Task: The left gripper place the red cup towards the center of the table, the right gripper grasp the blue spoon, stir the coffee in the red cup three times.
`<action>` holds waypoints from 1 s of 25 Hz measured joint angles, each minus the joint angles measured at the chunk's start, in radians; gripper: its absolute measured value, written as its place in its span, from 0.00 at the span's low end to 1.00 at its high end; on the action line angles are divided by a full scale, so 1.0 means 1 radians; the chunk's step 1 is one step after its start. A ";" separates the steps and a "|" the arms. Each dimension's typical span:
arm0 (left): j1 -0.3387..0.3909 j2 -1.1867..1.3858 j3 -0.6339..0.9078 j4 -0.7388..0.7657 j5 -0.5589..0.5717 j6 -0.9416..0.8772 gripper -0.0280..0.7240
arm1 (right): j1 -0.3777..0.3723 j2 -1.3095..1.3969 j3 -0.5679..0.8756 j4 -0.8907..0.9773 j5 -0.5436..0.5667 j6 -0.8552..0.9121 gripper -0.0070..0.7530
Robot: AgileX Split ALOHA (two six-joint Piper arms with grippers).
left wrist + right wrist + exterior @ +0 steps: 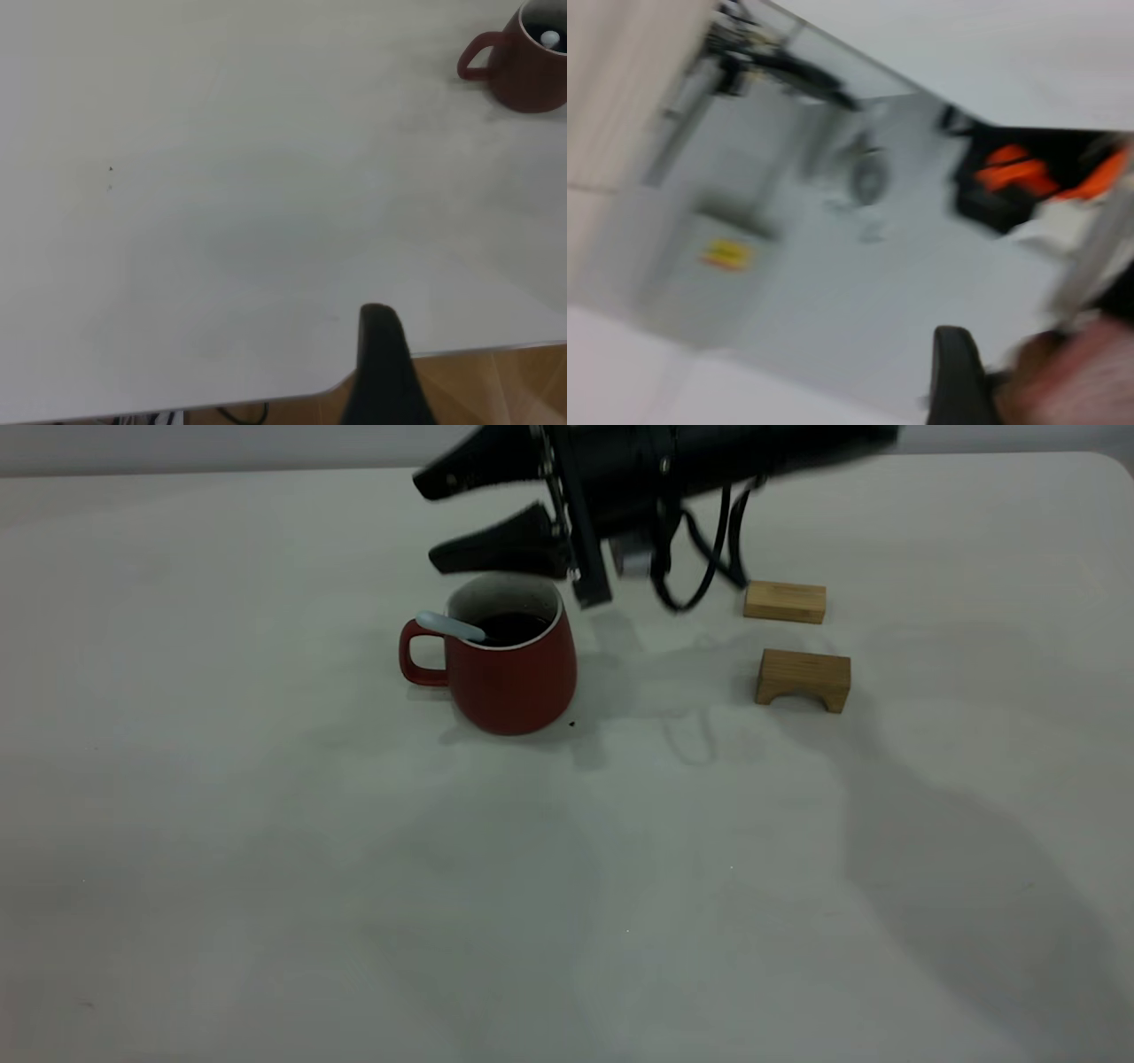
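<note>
The red cup [514,677] stands upright on the table [266,868], its handle pointing to the left of the exterior view. Dark coffee [516,628] fills it. The blue spoon [449,625] rests in the cup, its pale handle leaning over the rim above the cup's handle. My right gripper [431,522] hovers just above and behind the cup, open, holding nothing. The right wrist view shows one dark finger [950,372] beside a pinkish blur beyond the table. My left arm is far off; its wrist view shows one finger [383,354] and the cup [527,75] in the distance.
Two tan wooden blocks lie right of the cup: a flat one [785,601] farther back and an arched one [803,677] nearer. A black cable [700,558] hangs from the right arm. The table's rounded corner [337,382] lies close to the left gripper.
</note>
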 joint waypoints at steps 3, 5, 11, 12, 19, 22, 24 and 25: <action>0.000 0.000 0.000 0.000 0.000 0.000 0.82 | 0.000 -0.129 0.000 -0.215 -0.009 0.018 0.68; 0.000 0.000 0.000 0.000 0.000 0.000 0.82 | 0.000 -0.250 0.000 -0.370 -0.023 0.057 0.67; 0.000 0.000 0.000 0.000 0.000 0.000 0.82 | 0.000 -0.593 0.000 -0.733 0.031 0.057 0.62; 0.000 0.000 0.000 0.000 0.000 0.000 0.82 | 0.000 -0.662 0.000 -0.773 0.054 0.049 0.61; 0.000 0.000 0.000 0.000 0.000 0.000 0.82 | 0.000 -0.995 0.018 -1.023 0.089 -0.112 0.55; 0.000 0.000 0.000 0.000 0.000 0.000 0.82 | 0.000 -1.149 0.101 -1.085 0.092 -0.207 0.53; 0.000 0.000 0.000 0.000 0.000 0.000 0.82 | 0.000 -1.277 0.188 -1.110 0.092 -0.270 0.52; 0.000 0.000 0.000 0.000 0.000 0.001 0.82 | 0.000 -1.345 0.243 -1.124 0.092 -0.302 0.51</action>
